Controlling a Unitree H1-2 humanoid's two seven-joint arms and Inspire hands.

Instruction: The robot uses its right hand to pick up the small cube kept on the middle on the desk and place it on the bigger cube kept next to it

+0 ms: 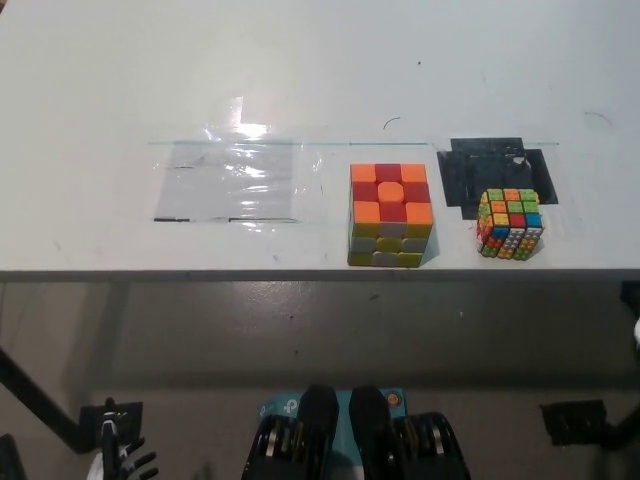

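The small cube [510,223], multicoloured with studded sides, sits on the white desk [300,70] near its front edge, at the lower rim of a black patch [470,172]. To its left, apart from it, stands the bigger cube [390,213] with an orange and red top and yellow and white front. Nothing touches either cube. My white left hand [127,459] hangs low at the lower left, below the desk, fingers apart and holding nothing. My black right hand is out of the picture.
A clear plastic sheet [230,180] is taped flat on the desk left of the bigger cube. The desk's front edge [200,271] runs across the picture, with grey floor [300,330] below it.
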